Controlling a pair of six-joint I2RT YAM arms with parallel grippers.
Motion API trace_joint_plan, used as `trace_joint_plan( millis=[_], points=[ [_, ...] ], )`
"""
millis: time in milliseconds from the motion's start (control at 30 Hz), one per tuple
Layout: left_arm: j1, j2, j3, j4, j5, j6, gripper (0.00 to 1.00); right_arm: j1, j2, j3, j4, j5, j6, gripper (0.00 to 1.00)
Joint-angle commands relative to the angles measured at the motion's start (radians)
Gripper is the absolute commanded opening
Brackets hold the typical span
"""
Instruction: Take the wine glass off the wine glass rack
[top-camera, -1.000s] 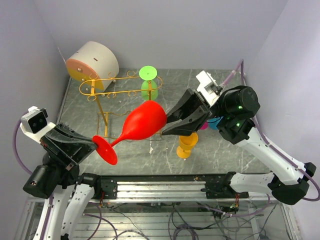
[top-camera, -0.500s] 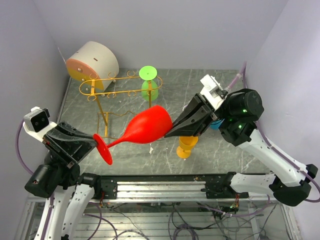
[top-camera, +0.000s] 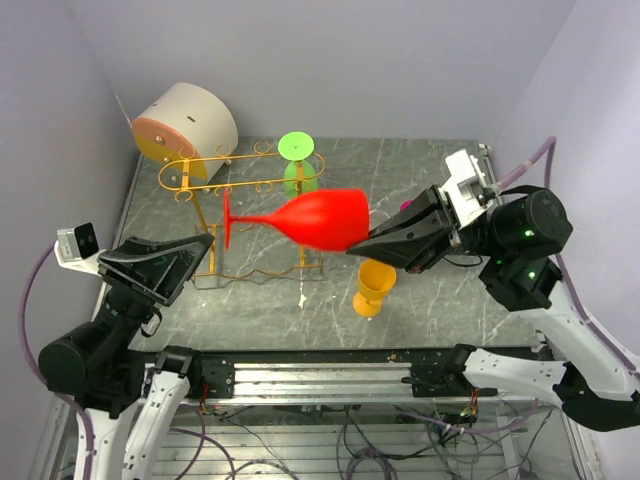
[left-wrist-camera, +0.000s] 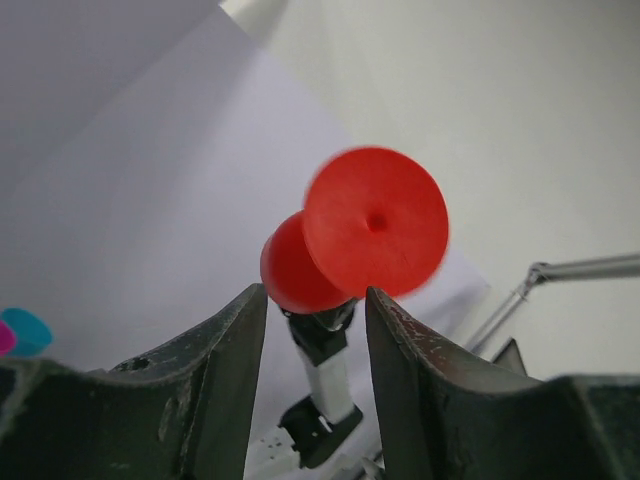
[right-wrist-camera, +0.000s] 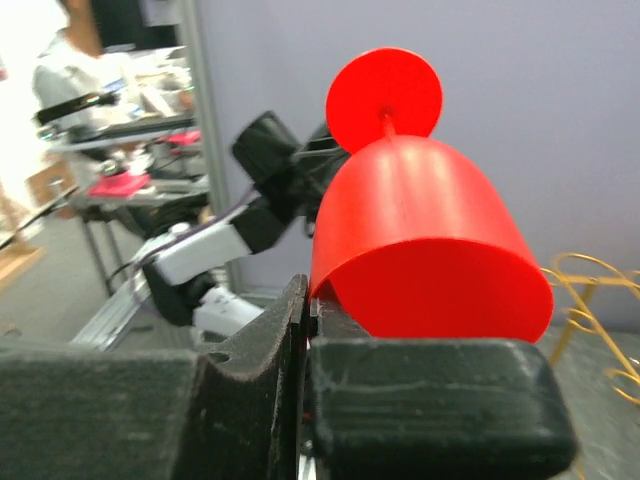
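The red wine glass (top-camera: 320, 218) lies level in the air above the table, its foot pointing left. My right gripper (top-camera: 362, 250) is shut on the rim of the bowl; in the right wrist view the rim of the wine glass (right-wrist-camera: 430, 230) is pinched in the right gripper (right-wrist-camera: 310, 300). My left gripper (top-camera: 203, 248) stands open, left of and below the foot, apart from it. The left wrist view looks past the open left gripper (left-wrist-camera: 315, 295) at the foot of the wine glass (left-wrist-camera: 375, 220). The gold wire wine glass rack (top-camera: 240, 170) stands at the back left.
A green glass (top-camera: 297, 165) hangs foot up at the rack's right end. A white-and-orange drum (top-camera: 185, 125) sits in the back left corner. A yellow goblet (top-camera: 375, 288) stands under my right gripper. Walls close in on the left, back and right.
My left gripper has opened, let go of the red foot and moved toward the back. My right gripper has shut on the bowl's rim and carried the glass right, tipping it level.
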Motion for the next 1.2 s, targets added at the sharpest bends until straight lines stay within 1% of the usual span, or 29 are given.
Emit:
trace_joint_plan(
  millis=[0,67,100,167,233,267,333,367,433,500,600,800,933,1067,1167],
  points=[
    [-0.004,0.006,0.136,-0.374,-0.117,0.227,0.55,0.001,-0.027,0.097,-0.317,0.387,-0.139,0.00],
    [-0.004,0.042,0.202,-0.457,-0.129,0.291,0.55,0.001,-0.029,0.133,-0.418,0.568,-0.156,0.00],
    [-0.005,0.063,0.238,-0.500,-0.134,0.328,0.55,0.000,-0.024,0.154,-0.478,0.689,-0.150,0.00],
    [-0.004,0.107,0.303,-0.588,-0.144,0.394,0.54,0.000,0.003,0.221,-0.623,0.964,-0.138,0.00],
    [-0.004,0.149,0.355,-0.675,-0.156,0.449,0.54,0.000,0.045,0.297,-0.791,1.252,-0.088,0.00],
    [-0.004,0.173,0.382,-0.712,-0.164,0.478,0.53,0.001,0.065,0.327,-0.867,1.361,-0.074,0.00],
    [-0.004,0.221,0.432,-0.799,-0.181,0.530,0.53,0.000,0.099,0.375,-1.015,1.543,-0.031,0.00],
    [-0.004,0.247,0.454,-0.834,-0.189,0.555,0.53,0.001,0.114,0.396,-1.083,1.610,-0.002,0.00],
    [-0.005,0.298,0.492,-0.900,-0.204,0.598,0.52,0.000,0.135,0.431,-1.223,1.683,0.067,0.00],
    [-0.003,0.353,0.522,-0.938,-0.203,0.634,0.51,0.000,0.140,0.449,-1.343,1.709,0.136,0.00],
    [-0.005,0.406,0.541,-0.938,-0.184,0.664,0.50,0.000,0.138,0.486,-1.505,1.709,0.219,0.00],
    [-0.004,0.481,0.554,-0.893,-0.156,0.680,0.49,-0.030,0.071,0.453,-1.516,1.529,0.177,0.00],
    [-0.004,0.520,0.587,-0.885,-0.160,0.698,0.48,-0.060,0.093,0.315,-1.516,1.405,0.152,0.00],
    [-0.004,0.559,0.642,-0.904,-0.170,0.729,0.48,-0.097,0.103,0.181,-1.513,1.363,0.144,0.00],
    [-0.004,0.577,0.664,-0.910,-0.170,0.742,0.48,-0.108,0.084,0.140,-1.513,1.333,0.138,0.00]
  ],
)
